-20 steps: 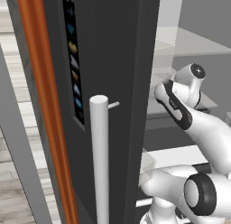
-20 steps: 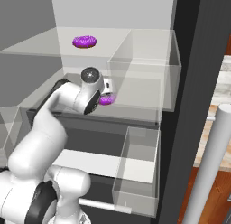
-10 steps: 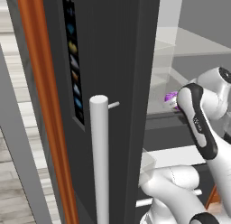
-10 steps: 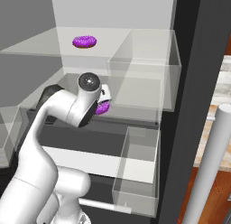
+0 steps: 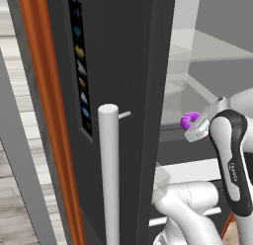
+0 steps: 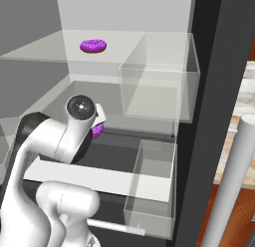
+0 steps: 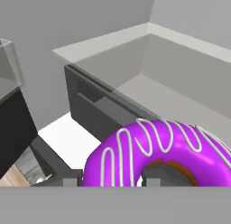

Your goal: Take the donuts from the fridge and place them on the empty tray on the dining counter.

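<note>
**Donut in the gripper, inside the open fridge**

One purple donut (image 7: 158, 151) with white icing stripes sits right at the gripper (image 5: 197, 129), with a dark finger showing through its hole in the hand view; the jaws are drawn in on it, and the donut is carried clear of the shelf. From the left base view it shows as a small purple ring (image 5: 189, 121) at the end of the arm, just past the edge of the fridge door. From the right base view only a sliver of it (image 6: 97, 131) peeks out behind the wrist.

The second donut (image 6: 93, 46) lies flat on the upper glass shelf (image 6: 45, 49), well above and apart from the held one.

The fridge (image 6: 124, 22) stands open, grey inside. To the right of the upper shelf is a clear bin (image 6: 159, 81); a lower clear bin (image 6: 152, 191) sits below it, beside a white ledge. A dark drawer front (image 7: 99, 112) runs under the shelf edge in the hand view.

The dark door (image 5: 123, 91) carries a strip of small coloured icons (image 5: 81, 71) and a long white handle (image 5: 109, 180). A rust-orange strip (image 5: 47, 101) runs along its left. At far right, a patch of marbled stone counter (image 6: 244, 91) and wood flooring show.
</note>
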